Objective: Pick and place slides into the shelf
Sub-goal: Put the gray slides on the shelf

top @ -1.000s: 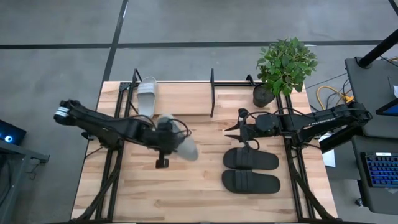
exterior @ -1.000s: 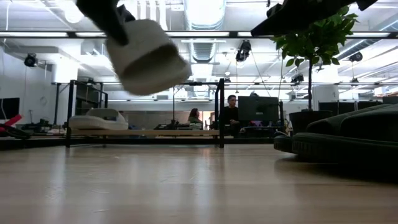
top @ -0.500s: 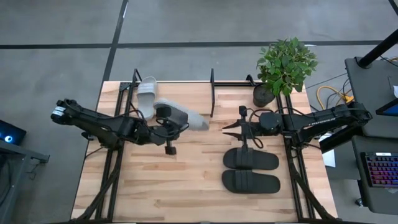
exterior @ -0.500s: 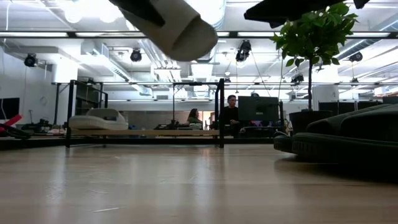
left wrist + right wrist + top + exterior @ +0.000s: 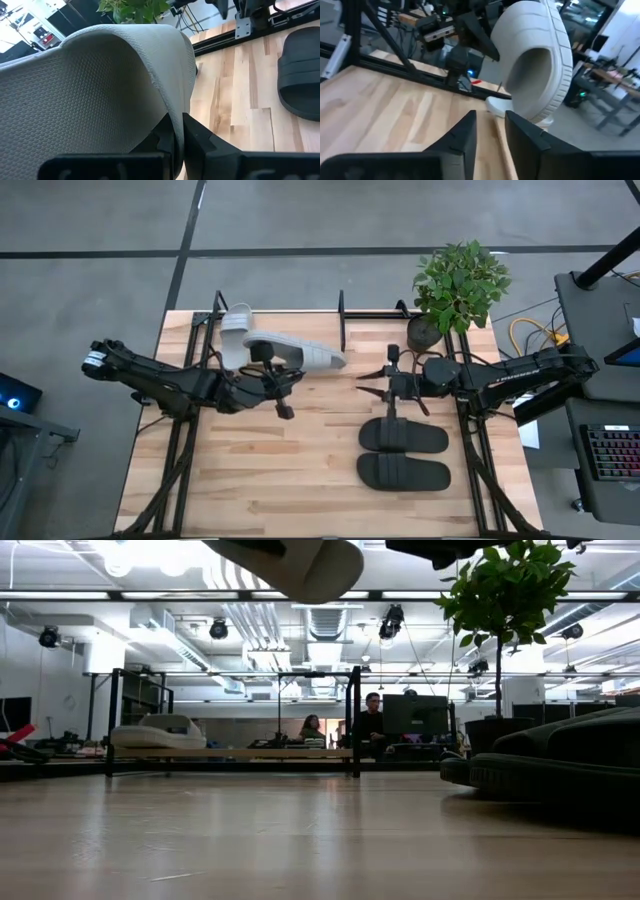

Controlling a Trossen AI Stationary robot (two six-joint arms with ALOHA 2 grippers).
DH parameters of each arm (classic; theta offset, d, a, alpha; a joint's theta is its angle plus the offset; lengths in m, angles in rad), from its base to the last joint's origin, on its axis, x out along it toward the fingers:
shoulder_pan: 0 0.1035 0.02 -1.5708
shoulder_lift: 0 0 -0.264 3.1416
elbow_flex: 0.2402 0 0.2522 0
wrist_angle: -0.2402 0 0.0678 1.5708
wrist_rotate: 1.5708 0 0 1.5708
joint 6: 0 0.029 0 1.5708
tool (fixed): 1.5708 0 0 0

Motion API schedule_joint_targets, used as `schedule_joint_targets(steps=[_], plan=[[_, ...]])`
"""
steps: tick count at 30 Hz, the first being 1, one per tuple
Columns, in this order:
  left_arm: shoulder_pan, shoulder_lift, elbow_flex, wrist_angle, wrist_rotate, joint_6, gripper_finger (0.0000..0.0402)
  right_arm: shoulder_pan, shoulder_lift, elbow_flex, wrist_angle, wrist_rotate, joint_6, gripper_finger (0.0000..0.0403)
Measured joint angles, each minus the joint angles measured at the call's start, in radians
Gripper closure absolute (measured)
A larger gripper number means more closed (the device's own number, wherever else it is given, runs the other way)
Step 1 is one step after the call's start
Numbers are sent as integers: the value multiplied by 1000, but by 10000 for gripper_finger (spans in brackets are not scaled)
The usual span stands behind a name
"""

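Observation:
My left gripper [image 5: 268, 368] is shut on a light grey-white slide [image 5: 298, 352] and carries it in the air just in front of the shelf [image 5: 341, 330]. In the low view the slide [image 5: 300, 560] shows high above the table. Its twin [image 5: 235, 330] lies sole-down on the shelf's wood board, toward the shelf's left end [image 5: 160, 730]. The two black slides [image 5: 403, 437] [image 5: 403, 472] lie sole-down on the table's right half. My right gripper [image 5: 362, 377] hovers open above the table near the black pair, fingers toward the grey slide [image 5: 540, 65]. My left gripper pinches the grey slide's strap edge [image 5: 172, 107] between its two fingers [image 5: 200, 142], coming from the table's left. The slide is lifted clear of table and shelf. It is turned on its side, its length running left to right.
A potted plant [image 5: 458, 285] stands at the table's far right corner, beside the shelf's right end. The shelf's right half shows bare board [image 5: 300, 327]. People sit at desks in the room beyond [image 5: 372, 720]. Bare tabletop lies along the near edge [image 5: 300, 490].
My left gripper has risen and moved toward the far edge, up to the shelf, still shut on the grey slide. The slide has swung round, from pointing toward the near right to lying across, left to right.

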Motion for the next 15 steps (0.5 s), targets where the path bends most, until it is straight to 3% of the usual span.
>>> schedule_joint_targets(steps=[4,9,15], plan=[[0,0,0,21,0,3,402,0,1,0,43,0,-38,271],[0,0,0,79,1,9,402,0,36,0,221,-3,-6,224],[1,5,-2,127,0,35,402,0,96,0,389,-6,57,215]])
